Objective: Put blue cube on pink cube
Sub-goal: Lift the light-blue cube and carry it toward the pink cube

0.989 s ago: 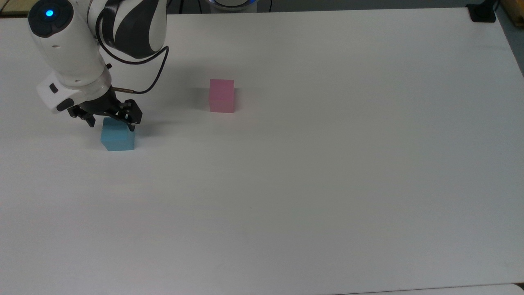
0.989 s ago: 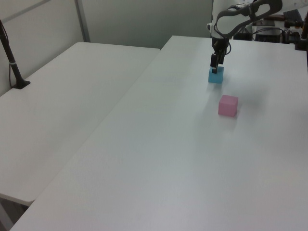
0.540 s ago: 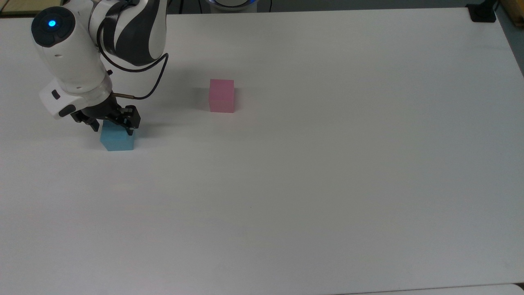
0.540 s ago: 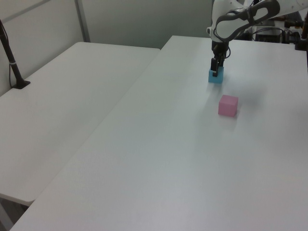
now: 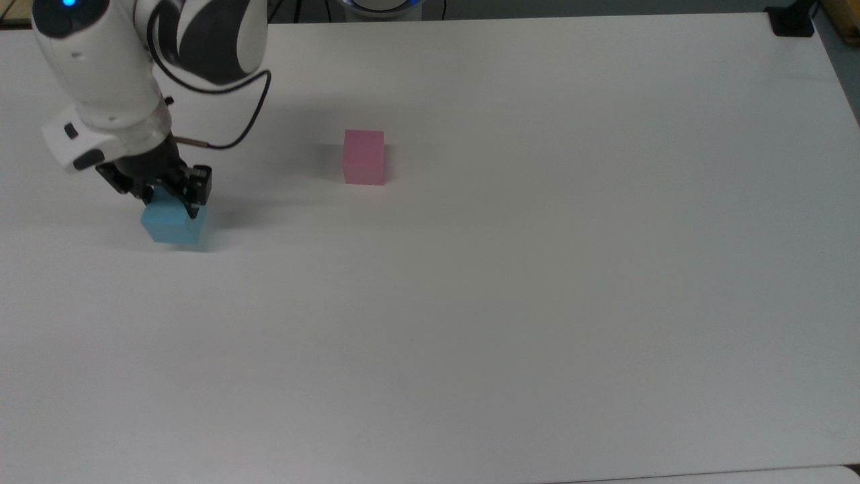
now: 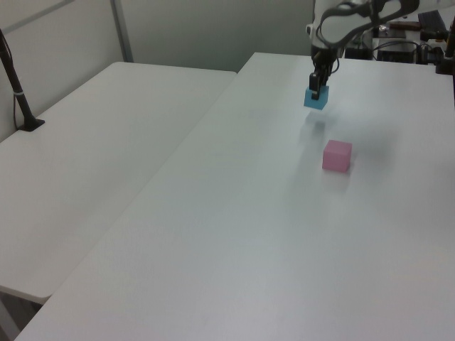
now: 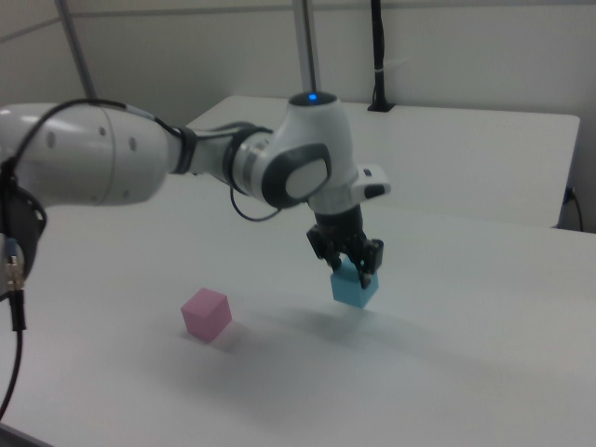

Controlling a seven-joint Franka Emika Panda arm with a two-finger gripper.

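Observation:
The blue cube (image 5: 171, 226) hangs a little above the white table (image 5: 510, 269), with my gripper (image 5: 166, 195) shut on its top. The left view shows the blue cube (image 6: 316, 98) lifted clear of its shadow, under the gripper (image 6: 313, 87). In the right view the blue cube (image 7: 355, 287) floats above the table beneath the gripper (image 7: 350, 264). The pink cube (image 5: 364, 157) rests on the table to the top view's right of the blue cube. The pink cube (image 6: 337, 155) sits nearer the camera in the left view, and the pink cube (image 7: 206, 314) lies at the right view's left.
A second white table (image 6: 92, 156) adjoins at the left view's left, with a black pole (image 6: 15, 89) clamped on it. A black mount (image 5: 791, 20) sits at the top view's far right corner. My arm's body (image 7: 112, 168) reaches in from the right view's left.
My gripper came down over the blue cube, shut on it and lifted it off the table, shifting slightly to the top view's left. The pink cube has not moved.

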